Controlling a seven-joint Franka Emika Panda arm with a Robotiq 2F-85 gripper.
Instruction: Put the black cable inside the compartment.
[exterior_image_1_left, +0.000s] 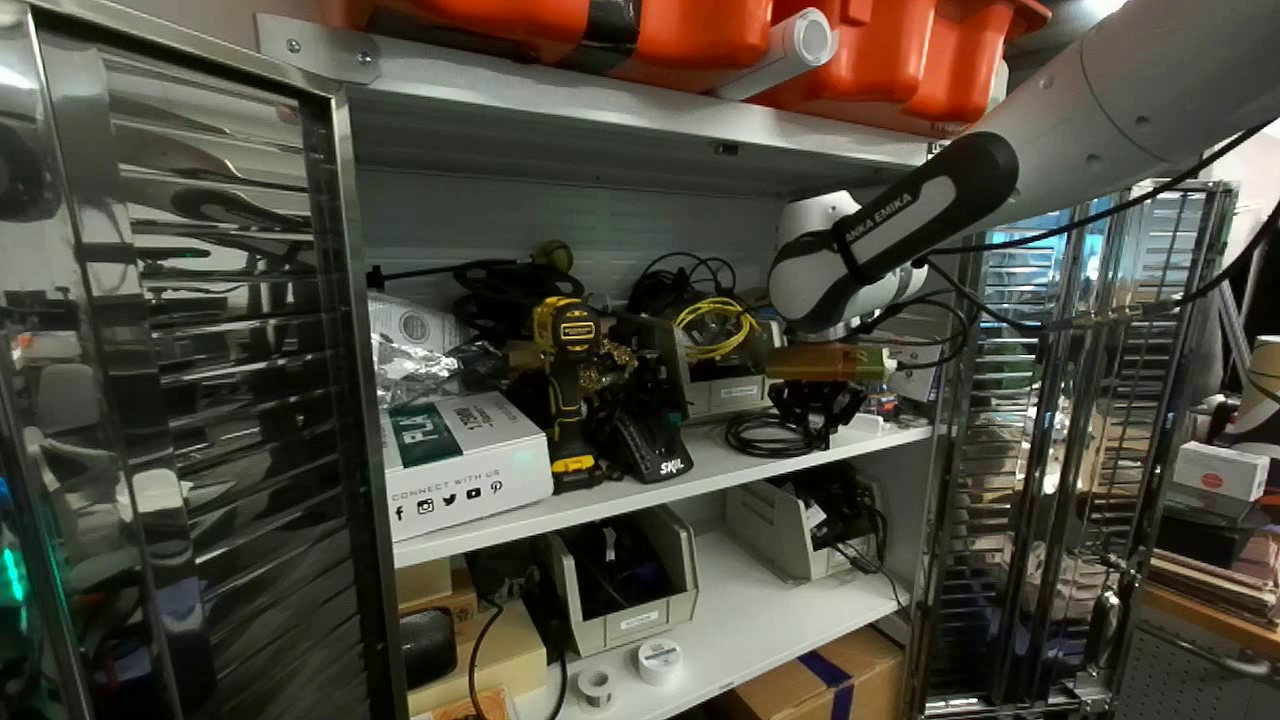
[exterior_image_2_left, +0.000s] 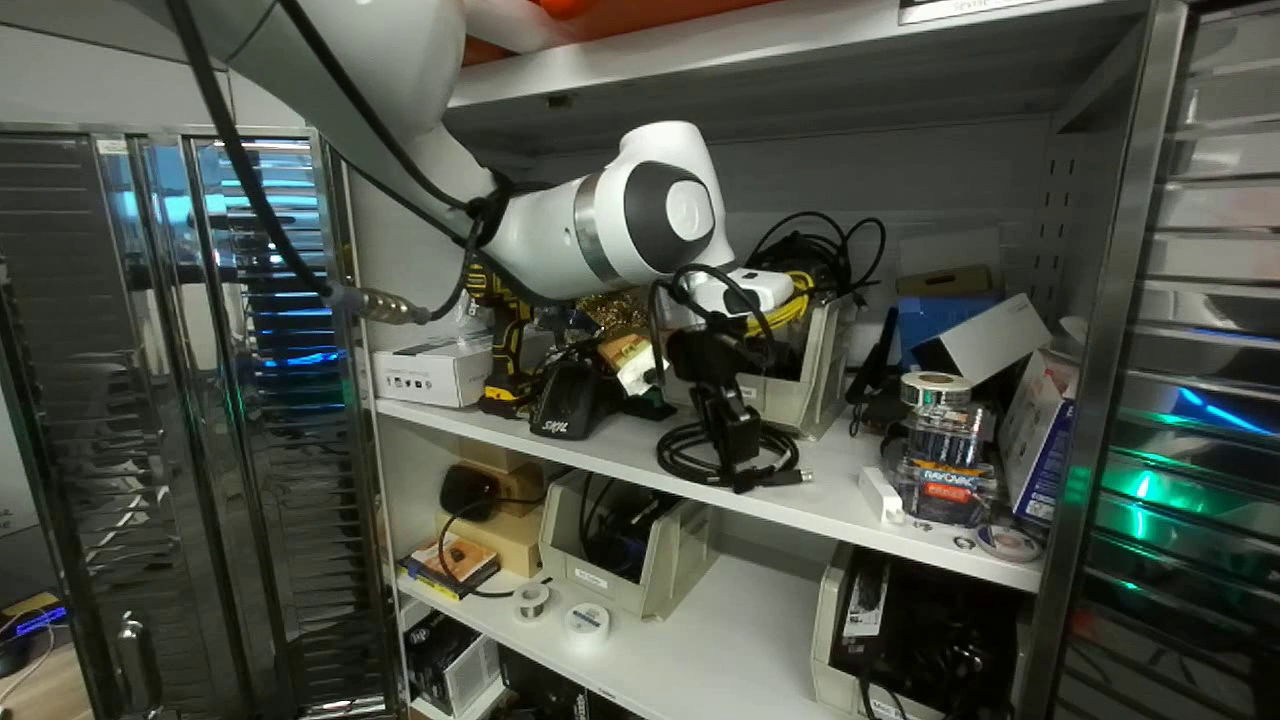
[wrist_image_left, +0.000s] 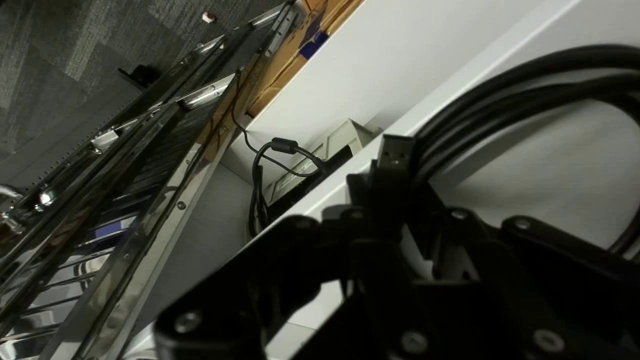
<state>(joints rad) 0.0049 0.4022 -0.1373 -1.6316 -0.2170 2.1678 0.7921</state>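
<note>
The black cable is a coil with a metal-tipped plug. It shows in both exterior views (exterior_image_1_left: 768, 447) (exterior_image_2_left: 690, 466) at the front edge of the compartment's white shelf board (exterior_image_1_left: 705, 456) (exterior_image_2_left: 840, 455). In the wrist view the cable (wrist_image_left: 600, 56) loops off to the right, and its plug end stands between the fingertips. My gripper (exterior_image_1_left: 822, 438) (exterior_image_2_left: 738, 470) points down over the coil. In the wrist view its fingers (wrist_image_left: 392, 195) are closed around part of the cable. The coil lies on or just above the board; I cannot tell which. Dark fingers hide the gripped part.
Behind my gripper stands a grey bin (exterior_image_1_left: 725, 395) with yellow wire. A yellow drill (exterior_image_1_left: 567, 385) and a white box (exterior_image_1_left: 470, 460) stand to one side. Battery packs (exterior_image_2_left: 945, 490) stand on the other side. The upper shelf (exterior_image_1_left: 640, 90) hangs above the arm.
</note>
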